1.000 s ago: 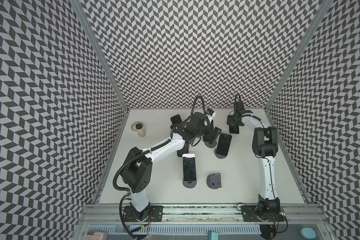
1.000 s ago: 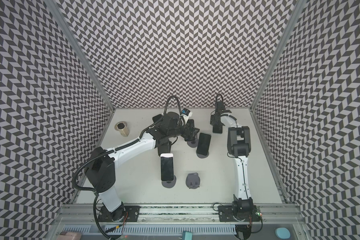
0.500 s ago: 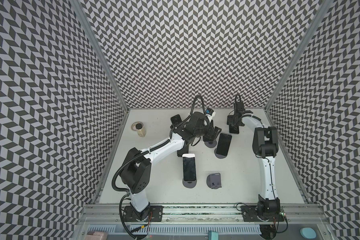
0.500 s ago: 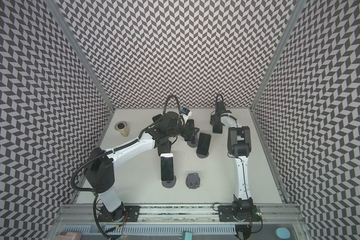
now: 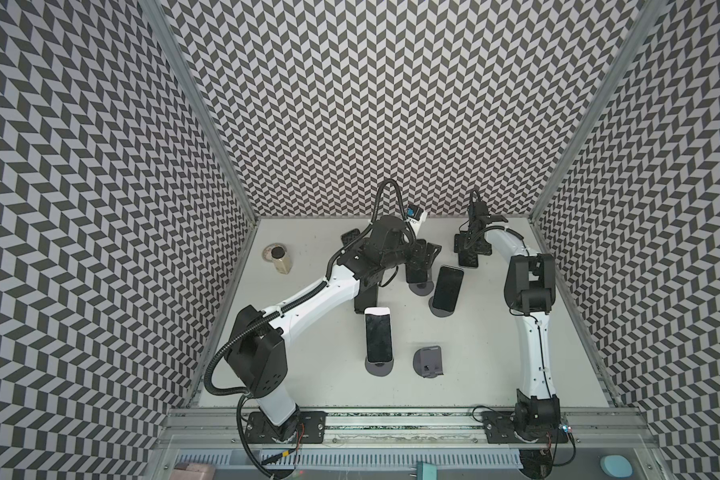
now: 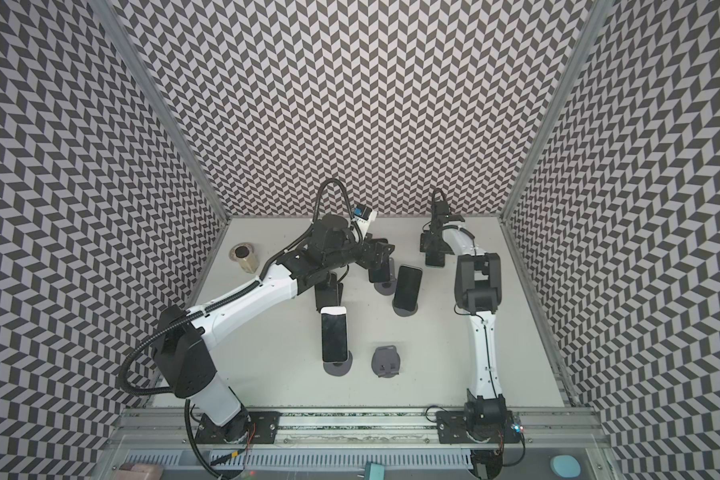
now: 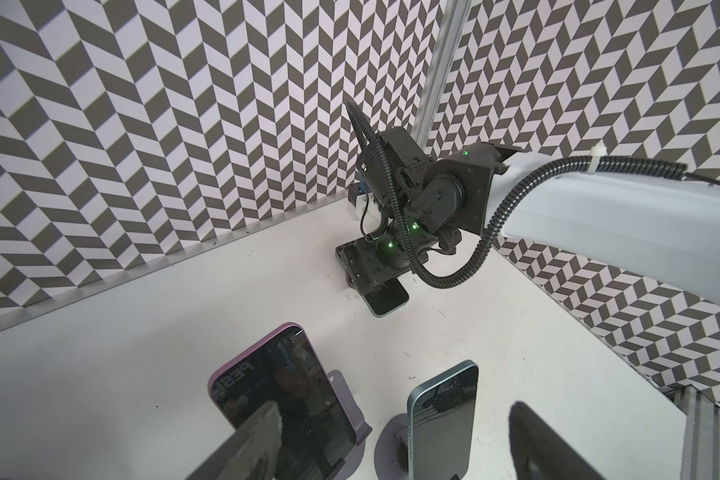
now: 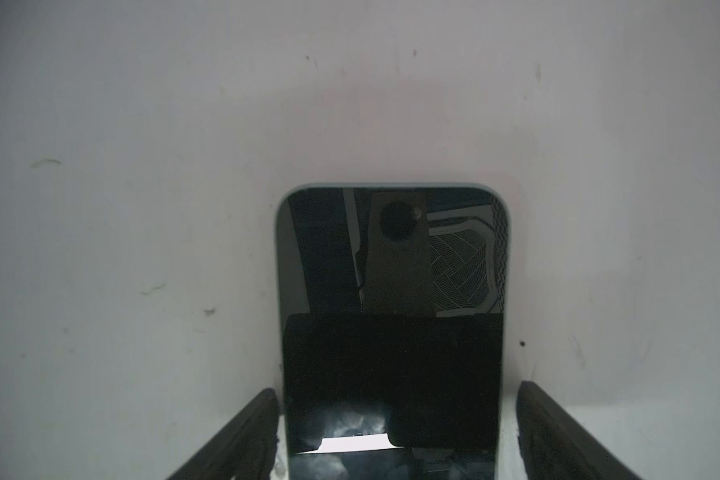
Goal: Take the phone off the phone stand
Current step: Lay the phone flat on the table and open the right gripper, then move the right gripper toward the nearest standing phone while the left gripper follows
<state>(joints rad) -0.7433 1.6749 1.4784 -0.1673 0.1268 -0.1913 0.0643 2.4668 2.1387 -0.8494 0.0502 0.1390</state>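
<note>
**Operator:** Where was the phone, and what were the grippers doing?

**Coach:** Your right gripper [image 8: 395, 388] stood spread over a flat phone [image 8: 391, 249] with a pale teal edge, lying on the white tabletop [image 8: 142, 124]. A finger flanked each side and a sliver of table showed at each edge, so it pinched nothing. As far as I could judge, that one was off any stand. Your left gripper [image 7: 391, 409] was spread too, and empty. It was low in front of two phones leaning on stands: a purple-edged phone [image 7: 275, 395] and a blue-edged phone [image 7: 443, 415] on a round grey base [image 7: 385, 442].

**Operator:** How should the grasp have gone?

**Coach:** My judgement: you needed to centre the blue-edged phone between the fingers, close on its long edges, then lift along its lean so the base neither dragged nor tipped. One finger [image 7: 254, 436] sat in front of the purple-edged phone's screen. Whether it touched, I couldn't tell, so you had to mind a knock there.

**Operator:** And the room?

**Coach:** The table was scuffed but flat, walled on three sides by chevron panels [image 5: 371, 104]. In both top views a white-edged phone [image 5: 378, 336] leaned on its stand near the front. An empty stand [image 5: 428, 361] stood just beside it, and a small jar [image 5: 278, 259] sat well apart by the left wall.
</note>
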